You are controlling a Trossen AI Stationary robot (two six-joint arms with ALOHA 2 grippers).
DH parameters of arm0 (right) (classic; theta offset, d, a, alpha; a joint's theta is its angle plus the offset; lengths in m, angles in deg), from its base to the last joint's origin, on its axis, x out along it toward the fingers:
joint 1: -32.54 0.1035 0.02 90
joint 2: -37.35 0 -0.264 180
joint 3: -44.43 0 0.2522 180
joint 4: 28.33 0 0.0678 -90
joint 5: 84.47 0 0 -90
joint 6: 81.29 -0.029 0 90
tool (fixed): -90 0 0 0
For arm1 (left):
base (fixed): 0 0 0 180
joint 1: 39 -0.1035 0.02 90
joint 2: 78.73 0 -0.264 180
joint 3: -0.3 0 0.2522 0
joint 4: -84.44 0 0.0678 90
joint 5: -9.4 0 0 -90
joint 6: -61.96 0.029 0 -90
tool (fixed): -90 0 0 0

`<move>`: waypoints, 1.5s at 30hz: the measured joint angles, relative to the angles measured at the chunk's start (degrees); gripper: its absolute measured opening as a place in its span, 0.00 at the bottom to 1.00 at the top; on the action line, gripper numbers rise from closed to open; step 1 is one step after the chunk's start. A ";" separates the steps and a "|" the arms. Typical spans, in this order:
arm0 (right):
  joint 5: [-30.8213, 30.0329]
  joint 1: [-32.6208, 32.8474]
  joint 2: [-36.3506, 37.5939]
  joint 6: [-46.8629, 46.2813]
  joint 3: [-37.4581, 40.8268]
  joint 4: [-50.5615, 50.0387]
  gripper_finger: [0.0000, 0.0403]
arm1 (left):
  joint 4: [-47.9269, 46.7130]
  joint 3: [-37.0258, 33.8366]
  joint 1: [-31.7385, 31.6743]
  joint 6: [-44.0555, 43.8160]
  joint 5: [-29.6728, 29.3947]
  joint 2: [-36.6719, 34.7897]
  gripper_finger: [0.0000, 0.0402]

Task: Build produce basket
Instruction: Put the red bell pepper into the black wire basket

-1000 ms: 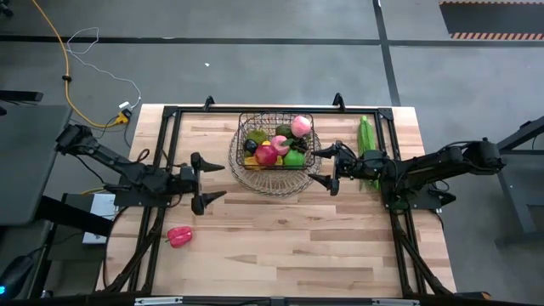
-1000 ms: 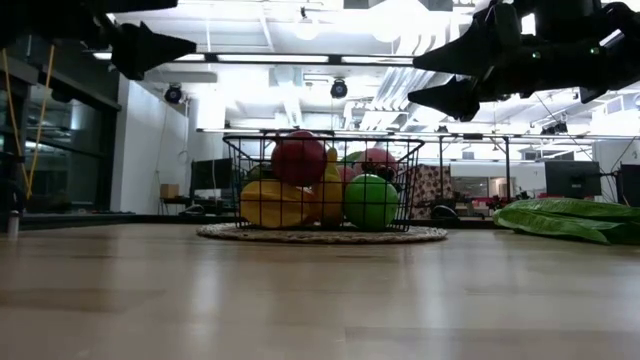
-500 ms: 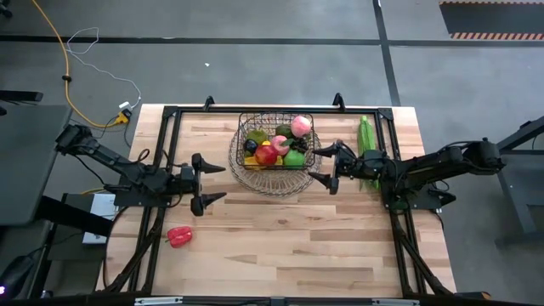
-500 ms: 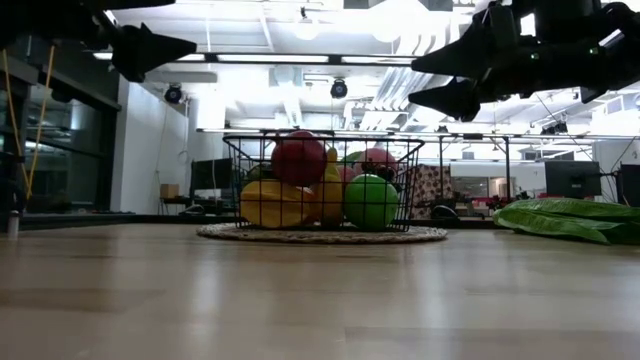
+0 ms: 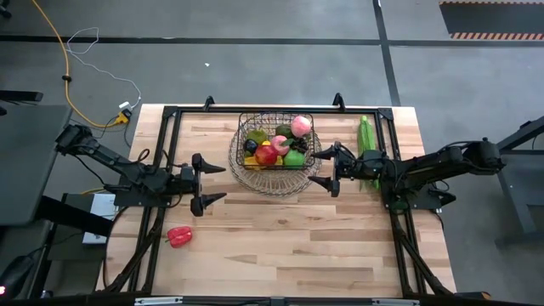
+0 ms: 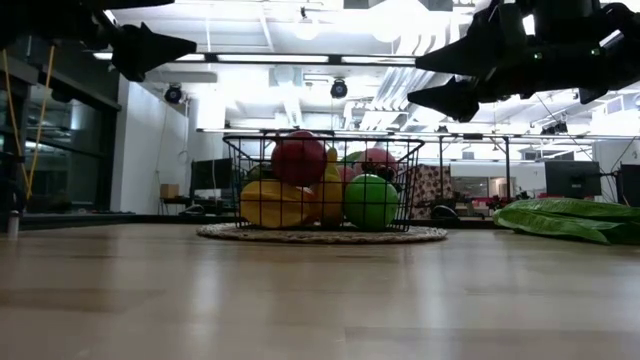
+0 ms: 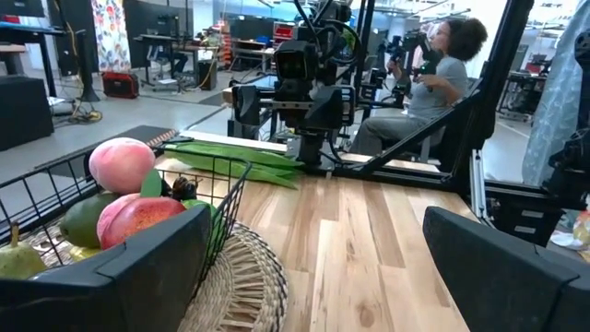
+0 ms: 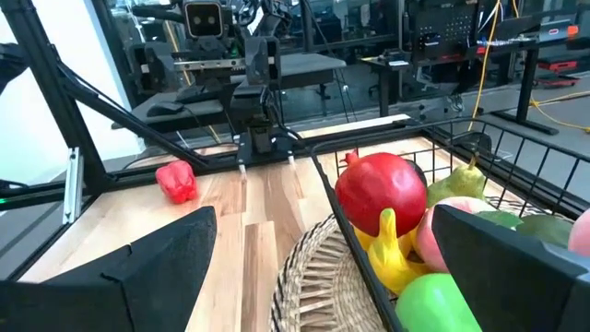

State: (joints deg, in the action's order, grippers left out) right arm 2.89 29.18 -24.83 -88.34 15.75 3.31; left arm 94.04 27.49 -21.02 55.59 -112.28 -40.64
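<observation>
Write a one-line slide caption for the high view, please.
Both open tools flank the filled basket; red pepper and green husk remain on the table.

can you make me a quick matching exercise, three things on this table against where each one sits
Things:
1. red pepper
2. long green husk
3. pink peach

Places:
A. in the basket
B. on the wood near the left arm
C. on the wood by the right arm, beside the basket

Pairs: 1-B, 2-C, 3-A

You are looking at two black jointed arms, left arm (image 5: 119,170) and right arm (image 5: 433,166), each ending in two tapering black fingers.
</observation>
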 joint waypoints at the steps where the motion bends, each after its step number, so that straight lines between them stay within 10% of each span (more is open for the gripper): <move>1: -0.03 0.01 0.00 0.00 -0.01 -0.14 0.97 | 0.00 0.00 0.00 0.00 -0.02 0.00 0.96; 45: -0.39 0.00 0.00 1.07 -0.02 -0.12 0.97 | 0.02 0.02 0.00 0.57 -0.48 0.00 0.96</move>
State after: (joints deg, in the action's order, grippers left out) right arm 2.50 29.18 -24.83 -87.27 15.74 3.19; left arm 94.06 27.51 -21.02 56.16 -112.76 -40.64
